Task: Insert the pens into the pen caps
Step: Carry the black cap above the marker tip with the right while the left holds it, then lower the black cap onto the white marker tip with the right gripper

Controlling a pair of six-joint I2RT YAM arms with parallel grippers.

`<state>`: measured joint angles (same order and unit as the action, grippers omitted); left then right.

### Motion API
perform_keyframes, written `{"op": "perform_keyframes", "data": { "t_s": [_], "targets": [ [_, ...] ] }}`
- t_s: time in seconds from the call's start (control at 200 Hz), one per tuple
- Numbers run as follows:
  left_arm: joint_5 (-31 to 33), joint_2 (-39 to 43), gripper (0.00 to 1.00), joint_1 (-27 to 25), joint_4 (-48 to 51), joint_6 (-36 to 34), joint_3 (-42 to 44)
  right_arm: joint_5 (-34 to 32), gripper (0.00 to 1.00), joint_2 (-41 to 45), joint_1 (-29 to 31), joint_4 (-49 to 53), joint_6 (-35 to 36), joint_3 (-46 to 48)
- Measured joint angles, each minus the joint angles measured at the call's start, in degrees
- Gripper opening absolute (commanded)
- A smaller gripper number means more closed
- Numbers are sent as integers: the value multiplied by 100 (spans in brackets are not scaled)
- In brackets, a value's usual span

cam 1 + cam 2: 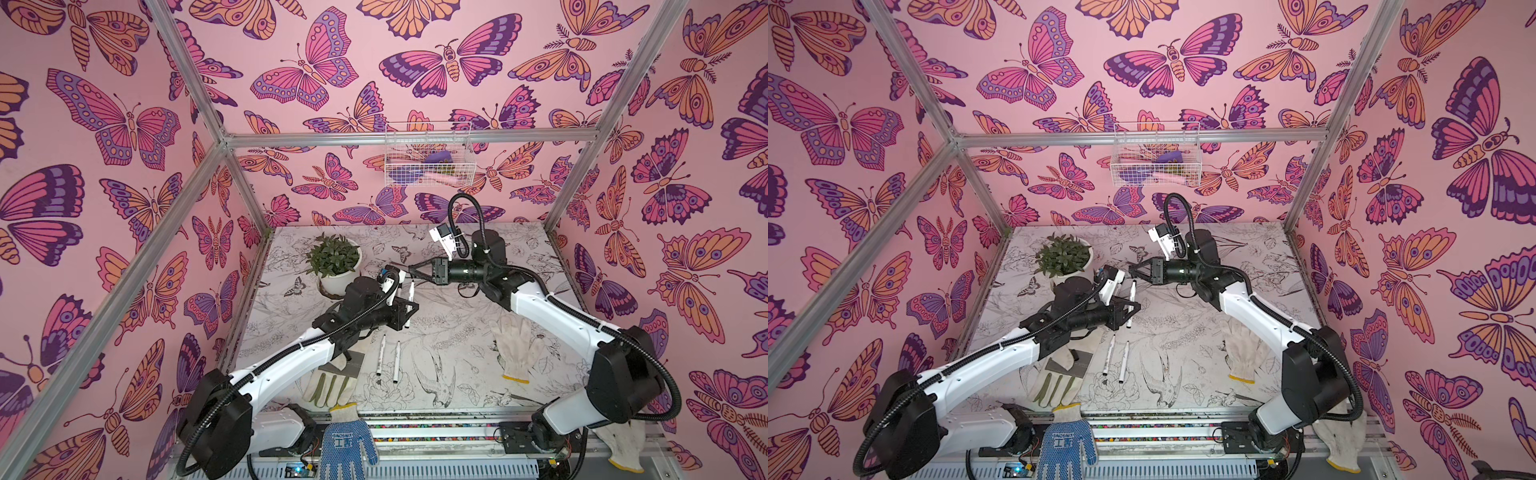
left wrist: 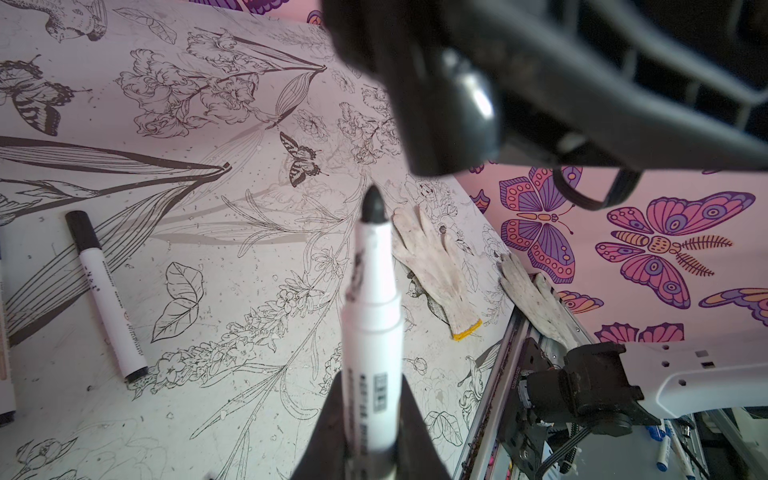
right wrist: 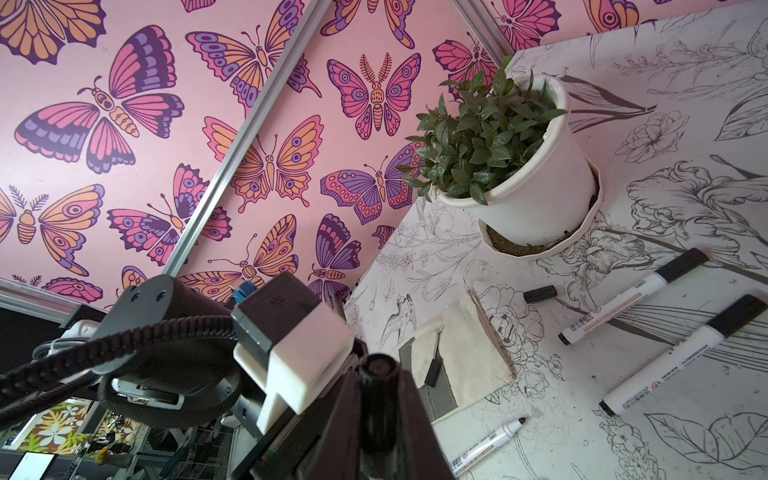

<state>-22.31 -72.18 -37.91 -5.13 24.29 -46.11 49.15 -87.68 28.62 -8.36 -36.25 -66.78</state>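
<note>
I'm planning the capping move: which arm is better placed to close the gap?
Probably left: the left pincer holds the uncapped pen, tip aimed at the cap in the right pincer just beyond.

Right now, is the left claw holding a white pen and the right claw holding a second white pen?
Not quite. The left gripper does hold a white pen, but the right gripper holds a black pen cap, not a second pen. The right wrist view shows the cap end-on.

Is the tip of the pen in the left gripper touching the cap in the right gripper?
Apart. The left wrist view shows the dark tip of the pen ending short of the pen cap, with table visible between.
</note>
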Motion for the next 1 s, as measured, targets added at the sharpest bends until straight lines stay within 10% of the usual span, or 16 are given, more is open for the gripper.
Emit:
{"op": "perform_keyframes", "data": {
  "t_s": [1.001],
  "targets": [
    [114, -20, 0, 2, -114, 39, -22, 190, 0, -46, -2, 225, 208, 0]
  ]
}}
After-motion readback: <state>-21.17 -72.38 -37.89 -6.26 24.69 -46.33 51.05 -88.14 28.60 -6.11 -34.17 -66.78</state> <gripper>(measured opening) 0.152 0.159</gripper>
